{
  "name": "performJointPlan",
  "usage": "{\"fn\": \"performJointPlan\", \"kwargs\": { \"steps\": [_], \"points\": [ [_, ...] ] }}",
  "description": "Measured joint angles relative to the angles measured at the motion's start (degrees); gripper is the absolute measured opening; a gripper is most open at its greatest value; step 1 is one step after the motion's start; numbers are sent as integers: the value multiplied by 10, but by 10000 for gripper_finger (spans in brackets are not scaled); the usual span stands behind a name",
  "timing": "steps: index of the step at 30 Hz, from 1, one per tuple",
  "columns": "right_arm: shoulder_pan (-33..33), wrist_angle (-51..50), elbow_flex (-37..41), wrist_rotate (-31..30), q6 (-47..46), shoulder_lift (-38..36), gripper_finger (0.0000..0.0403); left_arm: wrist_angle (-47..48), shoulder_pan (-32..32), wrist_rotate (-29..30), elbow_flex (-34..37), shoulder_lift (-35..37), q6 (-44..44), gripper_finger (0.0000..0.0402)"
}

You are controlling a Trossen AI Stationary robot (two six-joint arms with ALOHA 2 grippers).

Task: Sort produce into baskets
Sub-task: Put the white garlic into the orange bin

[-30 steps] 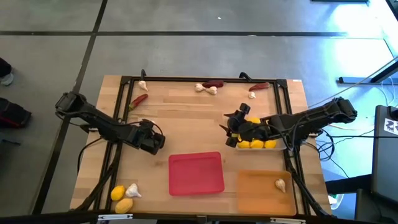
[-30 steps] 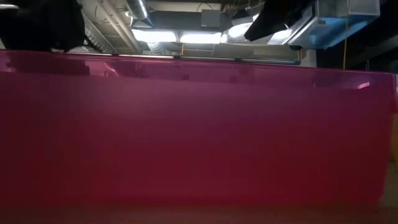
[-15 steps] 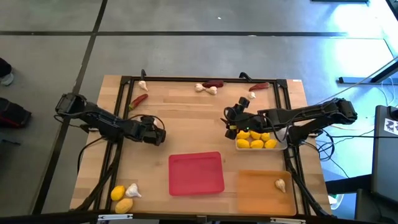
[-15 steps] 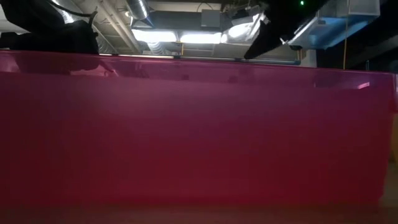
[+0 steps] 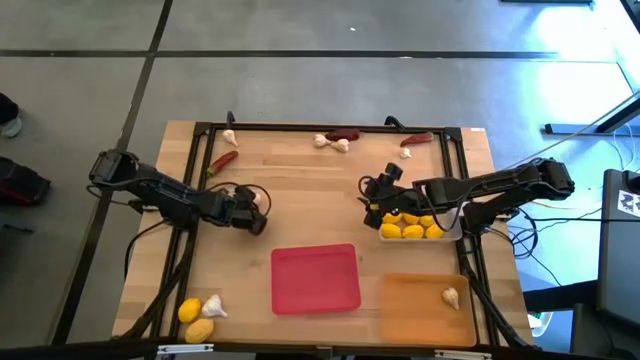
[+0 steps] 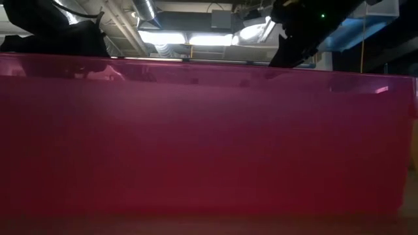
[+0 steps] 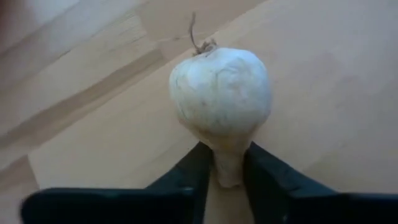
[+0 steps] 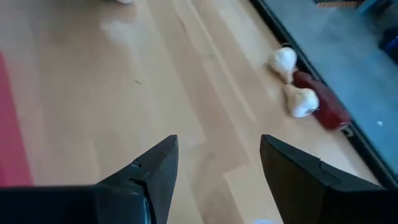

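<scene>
left gripper [image 7: 227,177] pinching garlic bulb [image 7: 219,99] by its thin stem | right gripper [image 8: 214,168] wide, empty | risk: bulb twists free when lifted

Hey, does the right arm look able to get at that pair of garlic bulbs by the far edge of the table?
Probably yes. The right gripper is open and empty over bare wood beside the clear tray, and the two garlic bulbs lie ahead with nothing between; only a red chili rests against them.
</scene>
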State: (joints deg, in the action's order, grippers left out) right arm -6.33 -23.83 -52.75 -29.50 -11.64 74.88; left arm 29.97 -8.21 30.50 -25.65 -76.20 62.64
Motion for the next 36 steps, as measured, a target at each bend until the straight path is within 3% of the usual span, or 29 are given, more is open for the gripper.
{"fn": "performJointPlan", "kwargs": {
  "steps": [5, 11, 17, 26, 36],
  "points": [
    [0, 5, 0, 30, -2, 0, 223, -32, -7, -6, -27, 12, -126, 23],
    [0, 37, 0, 50, -6, 0, 223, -153, -17, -4, -57, 49, -298, 35],
    [0, 139, 0, 114, -6, 0, 243, -304, -19, -7, -59, 58, -435, 42],
    [0, 278, 0, 163, 3, 27, 335, -497, -19, -43, -60, 55, -552, 38],
    [0, 469, 0, 176, 52, 123, 344, -592, -19, -81, -60, 55, -568, 38]
  ]
}}
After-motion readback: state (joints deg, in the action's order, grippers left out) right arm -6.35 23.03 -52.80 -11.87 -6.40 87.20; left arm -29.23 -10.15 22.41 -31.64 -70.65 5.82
